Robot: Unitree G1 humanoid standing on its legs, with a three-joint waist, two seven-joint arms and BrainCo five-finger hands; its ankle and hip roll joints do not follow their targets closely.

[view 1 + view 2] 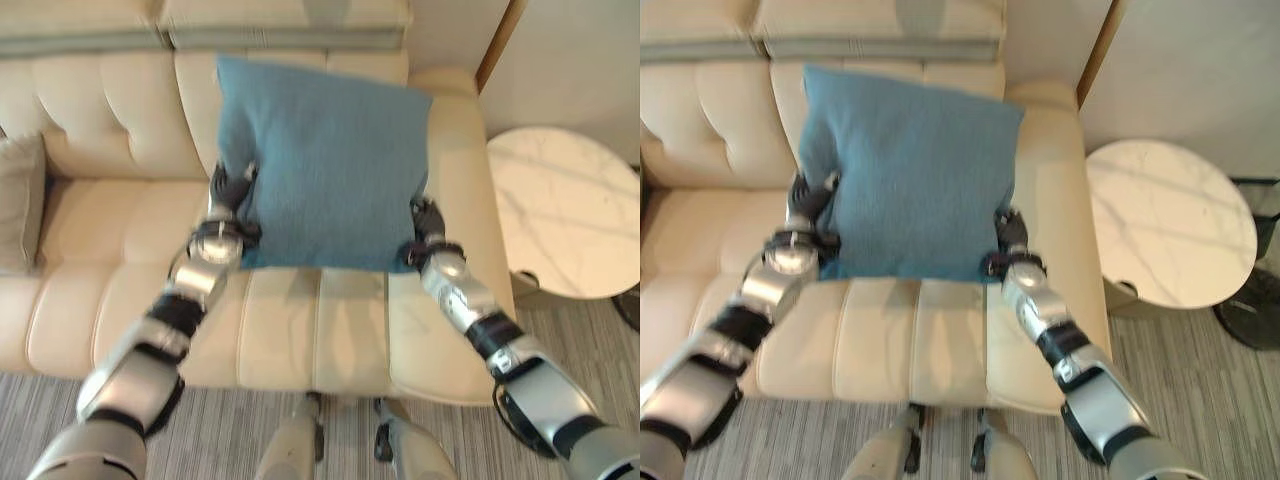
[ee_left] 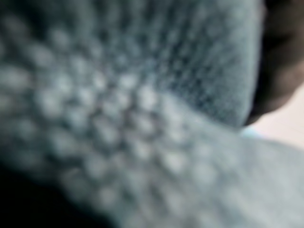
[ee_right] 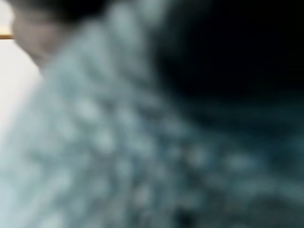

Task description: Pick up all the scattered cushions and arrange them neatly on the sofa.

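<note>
Blue cushion (image 1: 325, 165) up over the cream sofa (image 1: 120, 300) – right end, against the backrest | left hand (image 1: 232, 192) clamped on its left edge | right hand (image 1: 428, 225) at its right corner – grip unclear | grey cushion (image 1: 20, 200) far left | round marble table (image 1: 565, 210) right

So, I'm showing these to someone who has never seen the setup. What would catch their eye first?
The big blue cushion, held up between the left robot hand and the right robot hand over the right end of the cream sofa. After that, the round white marble side table right of the sofa, and a grey cushion at the sofa's left edge.
</note>
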